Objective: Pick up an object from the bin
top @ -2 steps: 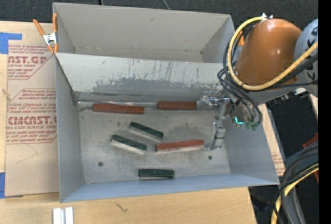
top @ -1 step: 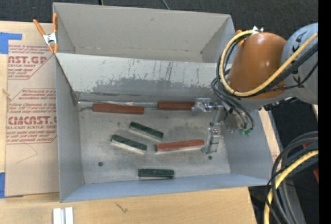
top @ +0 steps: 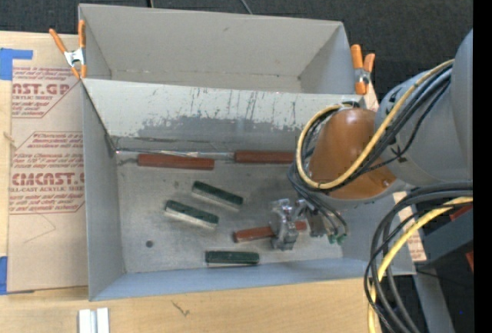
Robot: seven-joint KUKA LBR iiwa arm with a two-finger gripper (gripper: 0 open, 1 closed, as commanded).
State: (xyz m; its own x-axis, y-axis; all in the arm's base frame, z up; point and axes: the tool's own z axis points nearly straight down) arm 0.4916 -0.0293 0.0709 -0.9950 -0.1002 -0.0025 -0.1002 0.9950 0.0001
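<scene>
— Cables [top: 400, 120] and the orange cover [top: 346, 158] on my wrist sit closest to the lens. They hang over the right side of the bin [top: 100, 231] because my arm comes in from there.

— And your tool?

— My tool [top: 285, 230] is low over the bin floor, front right, at a reddish-brown bar [top: 250, 234]. Most of the bar sticks out to the tool's left and a bit of red shows on its right, so I judge I am set across it near its right end, not beside it.

— Clenched on it?

— I cannot tell whether the tool is clenched or released; its own metal parts hide that.

— What is the bar like?

— A slim, straight stick lying flat, roughly along the front wall. Taken across its narrow width, it should be an easy grip, I think.

— Anything crowding it?

— No. A dark green bar [top: 231, 257] lies near it by the front wall, but apart. A green bar with a pale edge [top: 217, 194] and another like it [top: 191, 214] lie further left. One long reddish bar [top: 175, 161] and a second [top: 265, 158] rest at the foot of the back wall, awkward to reach. This bar lies free, which probably makes it the sensible choice.
</scene>
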